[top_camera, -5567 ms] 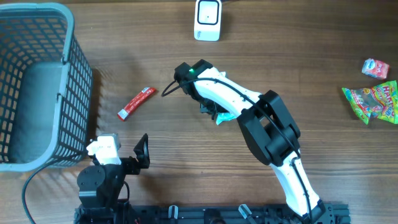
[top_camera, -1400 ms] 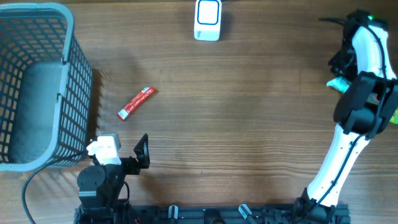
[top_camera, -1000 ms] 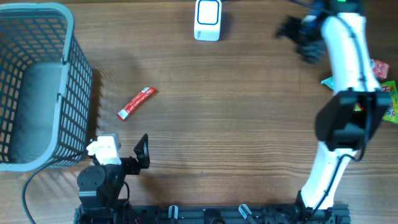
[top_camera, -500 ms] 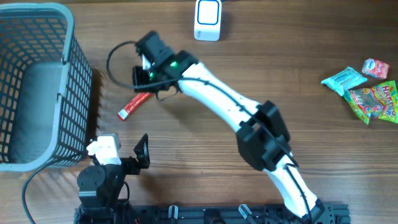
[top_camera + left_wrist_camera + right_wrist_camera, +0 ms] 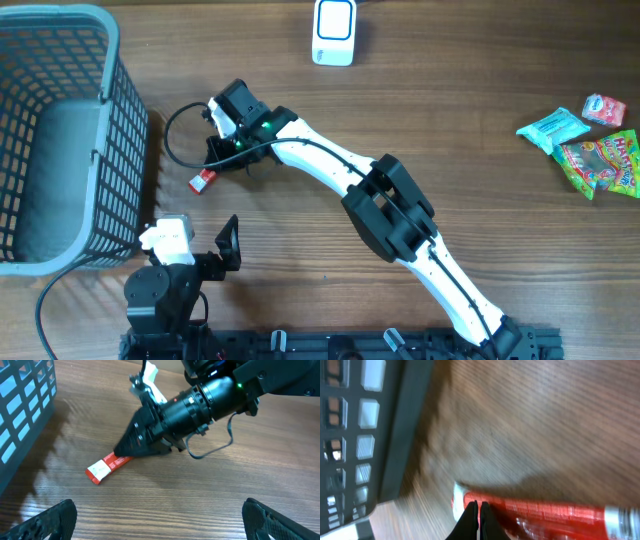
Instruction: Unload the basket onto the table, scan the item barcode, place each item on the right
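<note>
The red sachet (image 5: 106, 466) is seen lying flat on the desk (image 5: 520, 230), just beside the grey basket (image 5: 112, 60). The right claw (image 5: 121, 451) is clenched, its tips set at the sachet's end nearer the basket; whether the sachet is pinched cannot be told. The left claw (image 5: 198, 242) is spread wide near the basket's corner.

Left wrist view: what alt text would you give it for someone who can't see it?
The right arm's end effector reaches in from the upper right, its shut tip at one end of a red packet lying on a wooden table. A blue-grey basket's wall fills the upper left corner.
</note>
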You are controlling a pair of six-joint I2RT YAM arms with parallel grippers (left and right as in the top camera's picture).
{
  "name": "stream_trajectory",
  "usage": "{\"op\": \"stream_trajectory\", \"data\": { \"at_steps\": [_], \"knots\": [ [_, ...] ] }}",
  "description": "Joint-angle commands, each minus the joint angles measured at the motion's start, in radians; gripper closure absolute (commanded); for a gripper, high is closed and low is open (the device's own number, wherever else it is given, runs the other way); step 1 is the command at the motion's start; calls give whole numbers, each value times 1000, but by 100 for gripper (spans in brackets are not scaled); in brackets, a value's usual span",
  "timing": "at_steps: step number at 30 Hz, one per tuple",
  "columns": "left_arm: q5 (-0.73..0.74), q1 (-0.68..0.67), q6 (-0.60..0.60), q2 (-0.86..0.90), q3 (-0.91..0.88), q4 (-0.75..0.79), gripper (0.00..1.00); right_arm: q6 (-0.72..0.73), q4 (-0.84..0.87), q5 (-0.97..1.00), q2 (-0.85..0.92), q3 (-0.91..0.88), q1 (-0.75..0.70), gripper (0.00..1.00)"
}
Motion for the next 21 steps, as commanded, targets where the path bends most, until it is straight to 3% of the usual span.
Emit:
{"op": "stream_trajectory", "data": {
  "at_steps": [1, 5, 8, 10, 11, 16, 18, 21],
  "knots": [
    [-9, -5, -2, -6, 1, 6, 0, -125, -121, -40, 32, 3, -2, 95],
    [-10, -5, -2, -6, 1, 6, 0, -250, -318, 67, 32, 4, -29, 96],
    [-10, -5, -2, -6, 1, 6, 0, -323, -330, -14, 31, 10, -53, 95],
    [-9, -5, -2, -6, 1, 6, 0, -338, -255, -263, 20, 11, -71, 95],
    [-9, -5, -2, -6, 1, 6, 0, -269, -158, -374, 17, 11, -84, 95],
    [-10, -5, -2, -6, 1, 6, 0, -44, 125, -426, 18, 10, -90, 95],
    [-9, -5, -2, -6, 1, 6, 0, 19, 164, -353, 23, 10, -68, 95],
    [-9, -5, -2, -6, 1, 6, 0, -31, 174, -274, 28, 10, -28, 90]
  ]
}}
